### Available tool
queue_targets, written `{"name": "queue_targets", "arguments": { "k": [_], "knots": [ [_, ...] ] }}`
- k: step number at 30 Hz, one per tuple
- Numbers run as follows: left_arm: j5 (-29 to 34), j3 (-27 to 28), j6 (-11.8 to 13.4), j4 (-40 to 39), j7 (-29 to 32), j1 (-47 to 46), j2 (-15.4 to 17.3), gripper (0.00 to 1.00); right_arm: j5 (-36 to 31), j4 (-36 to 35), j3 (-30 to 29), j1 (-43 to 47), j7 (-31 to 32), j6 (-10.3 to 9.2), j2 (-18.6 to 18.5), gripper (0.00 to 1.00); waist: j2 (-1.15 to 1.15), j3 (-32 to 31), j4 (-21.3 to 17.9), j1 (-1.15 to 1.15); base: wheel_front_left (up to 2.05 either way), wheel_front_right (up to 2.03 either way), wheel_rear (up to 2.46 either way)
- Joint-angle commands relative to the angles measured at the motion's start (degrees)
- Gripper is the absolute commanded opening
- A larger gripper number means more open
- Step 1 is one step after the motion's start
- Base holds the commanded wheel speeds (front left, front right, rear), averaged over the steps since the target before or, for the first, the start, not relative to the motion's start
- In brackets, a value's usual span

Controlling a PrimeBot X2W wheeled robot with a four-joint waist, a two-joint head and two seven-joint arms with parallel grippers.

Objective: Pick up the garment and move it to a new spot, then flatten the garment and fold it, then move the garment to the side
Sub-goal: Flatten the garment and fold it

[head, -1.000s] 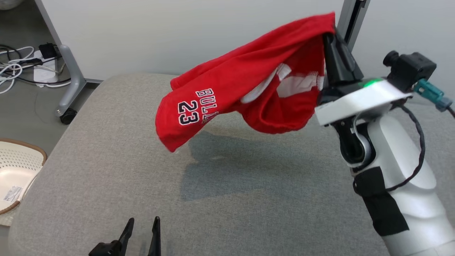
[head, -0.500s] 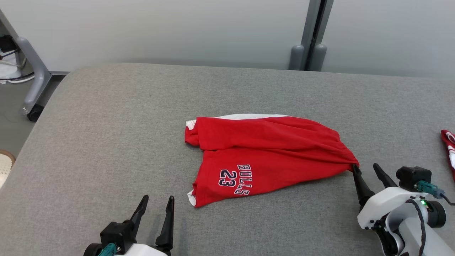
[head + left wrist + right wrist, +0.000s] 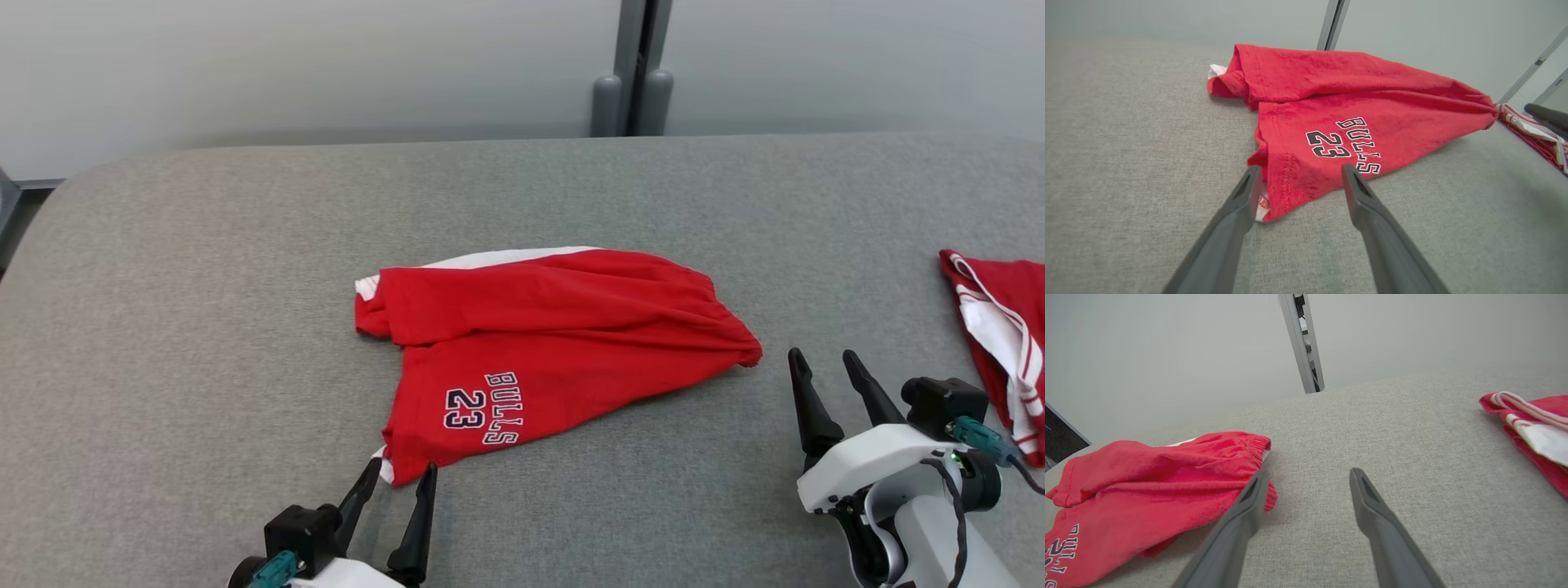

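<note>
The garment (image 3: 539, 343) is a pair of red shorts printed "BULLS 23", lying rumpled on the grey padded table (image 3: 204, 310). My left gripper (image 3: 397, 474) stands open at the shorts' near left corner, its fingers straddling the hem in the left wrist view (image 3: 1300, 173); I cannot tell whether they touch it. My right gripper (image 3: 822, 359) is open and empty just right of the bunched right end (image 3: 1167, 473) of the shorts, a small gap apart in the head view.
A second red garment with white stripes (image 3: 1000, 327) lies at the table's right edge, also in the right wrist view (image 3: 1531, 428). A grey post (image 3: 633, 73) stands against the wall behind the table.
A second ago my right gripper held the shorts up in the air. They now lie on the table and that gripper has opened and drawn back. The head view has shifted right.
</note>
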Motion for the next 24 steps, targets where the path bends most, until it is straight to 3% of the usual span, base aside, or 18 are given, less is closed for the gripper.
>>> {"name": "queue_targets", "arguments": {
  "k": [1, 12, 14, 15, 20, 24],
  "knots": [
    [-0.98, -0.16, 0.01, 1.43, -0.08, -1.43, 0.28, 1.0, -0.5, -0.4, -0.35, 0.31, -0.35, 0.0, -0.12, 1.0, 0.0, 0.95, -1.23, 0.0, 0.0, 0.0, 0.0],
    [-2.16, -0.88, 0.26, 7.28, -0.08, -4.39, 0.26, 1.0, -2.09, -1.63, -2.99, 0.27, -0.36, 0.0, 0.16, 1.0, 0.0, 2.93, -2.54, 0.0, 0.0, 0.0, 0.0],
    [-2.23, -0.85, -0.16, 7.52, -0.09, -4.53, 0.27, 0.29, -2.22, -1.7, -2.94, 0.09, -0.36, 0.0, 0.38, 1.0, 0.0, 3.14, -2.58, 0.0, 0.0, 0.0, 0.0],
    [-1.79, -0.86, -0.37, 7.4, -0.08, -4.69, 0.26, 0.0, -2.23, -1.77, -2.93, -0.08, -0.36, 0.0, 0.43, 1.0, 0.0, 3.24, -2.6, 0.0, 0.0, 0.0, 0.0],
    [-0.68, -0.57, -0.71, 6.85, -0.09, -5.17, 0.25, 0.0, -1.91, -1.58, -2.9, -0.37, -0.37, 0.0, 0.84, 1.0, 0.0, 2.86, -2.66, 0.0, 0.0, 0.0, 0.0],
    [0.6, -0.58, -1.83, 1.35, -0.09, -5.3, 0.26, 0.0, -1.52, -1.37, -3.51, 0.64, -0.37, 0.0, 1.02, 1.0, 0.0, 1.41, -2.86, 0.0, 0.0, 0.0, 0.0]
  ]
}}
